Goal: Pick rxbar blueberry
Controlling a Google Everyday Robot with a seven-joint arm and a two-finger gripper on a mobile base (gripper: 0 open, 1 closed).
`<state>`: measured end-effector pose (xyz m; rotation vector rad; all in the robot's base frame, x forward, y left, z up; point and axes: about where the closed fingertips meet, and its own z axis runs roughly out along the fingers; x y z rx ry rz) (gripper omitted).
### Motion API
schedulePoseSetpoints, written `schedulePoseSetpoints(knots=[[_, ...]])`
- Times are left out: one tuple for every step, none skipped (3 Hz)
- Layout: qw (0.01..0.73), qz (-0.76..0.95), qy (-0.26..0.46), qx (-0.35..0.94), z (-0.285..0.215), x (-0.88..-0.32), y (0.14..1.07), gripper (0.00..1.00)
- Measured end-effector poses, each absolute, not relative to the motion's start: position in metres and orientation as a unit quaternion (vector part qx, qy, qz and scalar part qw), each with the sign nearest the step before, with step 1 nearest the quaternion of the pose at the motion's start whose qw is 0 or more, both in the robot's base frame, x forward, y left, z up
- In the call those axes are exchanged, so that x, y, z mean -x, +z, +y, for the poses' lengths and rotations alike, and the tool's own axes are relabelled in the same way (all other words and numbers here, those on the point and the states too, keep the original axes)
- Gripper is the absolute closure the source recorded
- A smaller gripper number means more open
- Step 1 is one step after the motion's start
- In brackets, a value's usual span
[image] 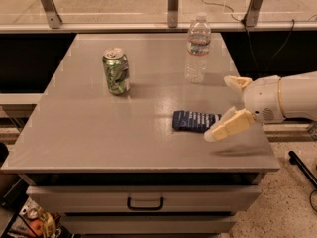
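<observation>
The rxbar blueberry (pixel 194 120), a flat dark navy bar with white text, lies on the grey table (pixel 99 133) right of the middle. My gripper (pixel 222 108) comes in from the right, just off the bar's right end and above the tabletop. Its two cream fingers are spread wide apart and hold nothing. The near finger (pixel 229 125) overlaps the bar's right end in the picture; the far finger (pixel 237 82) points back toward the bottle.
A green soda can (pixel 116 71) stands upright at the left middle. A clear water bottle (pixel 197 48) stands upright behind the bar. The table has a drawer (pixel 145 202) in front. A rail and glass run along the back edge.
</observation>
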<state>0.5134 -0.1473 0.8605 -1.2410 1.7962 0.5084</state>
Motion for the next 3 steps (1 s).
schedulePoseSetpoints(knots=[[0.429, 0.729, 0.212, 0.491, -0.142, -0.515, 0.853, 0.00], [0.435, 0.727, 0.224, 0.481, -0.140, -0.509, 0.842, 0.00], [0.441, 0.719, 0.237, 0.483, -0.127, -0.494, 0.831, 0.00]])
